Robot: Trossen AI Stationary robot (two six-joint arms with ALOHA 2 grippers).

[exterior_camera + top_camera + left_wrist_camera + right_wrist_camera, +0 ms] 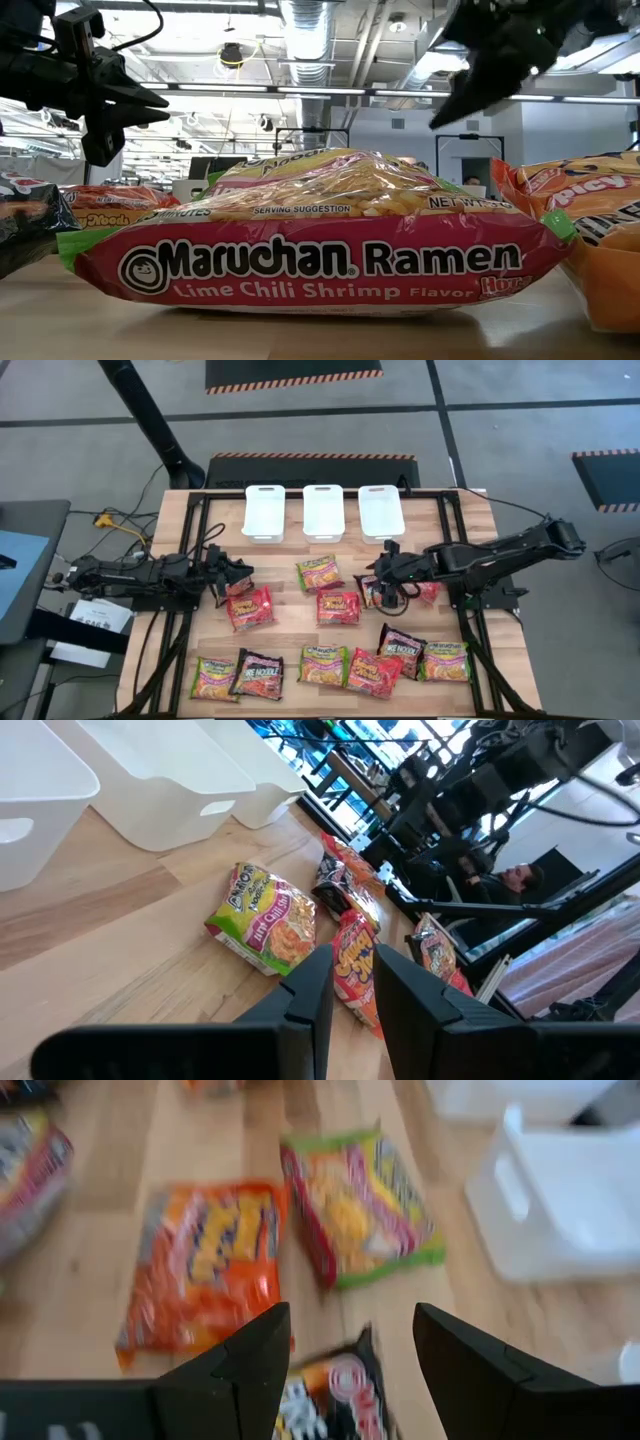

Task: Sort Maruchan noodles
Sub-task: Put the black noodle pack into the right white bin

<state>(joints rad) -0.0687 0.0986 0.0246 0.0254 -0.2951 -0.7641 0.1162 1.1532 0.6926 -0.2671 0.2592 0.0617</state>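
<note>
At worktop level a lime chili shrimp packet (pixel 320 240) fills the low view, its flavour line readable there and nowhere else. From above it is one of six noodle packets (pixel 322 665) lined along the near edge of the worktop (pixel 290 630). Mid-worktop, the left gripper (pixel 236 573) hovers beside a red packet (pixel 249 607), jaws slightly apart in its wrist view. The right gripper (pixel 384 582) hangs over a black packet (pixel 335 1395), jaws wide apart; only its wrist view shows that packet between them. Two more packets (pixel 330 590) lie between the arms. Three white bins (pixel 323 511) line the far edge.
</note>
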